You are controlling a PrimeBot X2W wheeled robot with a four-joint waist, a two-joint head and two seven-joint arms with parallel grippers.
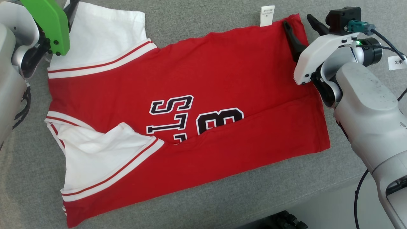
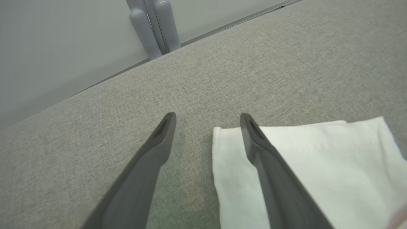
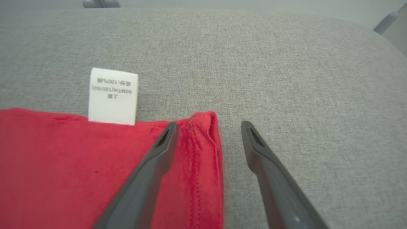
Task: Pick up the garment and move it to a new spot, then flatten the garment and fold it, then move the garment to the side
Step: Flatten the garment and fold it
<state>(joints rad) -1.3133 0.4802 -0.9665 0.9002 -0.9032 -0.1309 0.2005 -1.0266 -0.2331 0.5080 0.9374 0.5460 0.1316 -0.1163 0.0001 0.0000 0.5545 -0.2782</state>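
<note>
Garment: a red shirt (image 1: 222, 79) lies spread across the middle of the head view, flat on the worktop (image 1: 197, 19), with its sleeves at the left of the frame and its hem at the right.
Edges: the hem runs down the right side. The lower red flap is folded up over the bottom of the black print (image 1: 178, 117).
Sleeves: one white sleeve (image 1: 101, 35) reaches the upper left, and the other (image 1: 95, 159) lies rumpled at the lower left.
Tag: a small white tag (image 1: 267, 16) sticks out past the top edge onto bare cloth.
Open room: there is a wide grey strip along the top, a narrower one at the left, and a band along the bottom. The worktop's front edge cuts across the lower right.
Materials: the shirt is soft knit with striped red-and-white trim and a stitched hem. The worktop is coarse woven grey fabric.
Right pincer (image 3: 208, 127): spread open and straddling the hem's top corner, one finger over red cloth and one over bare grey. I cannot tell whether it touches.
Left pincer (image 2: 206, 119): spread open at the upper-left sleeve corner, one finger over white cloth and one over grey.
Beyond: a green cover (image 1: 51, 25) sits on the left arm.
</note>
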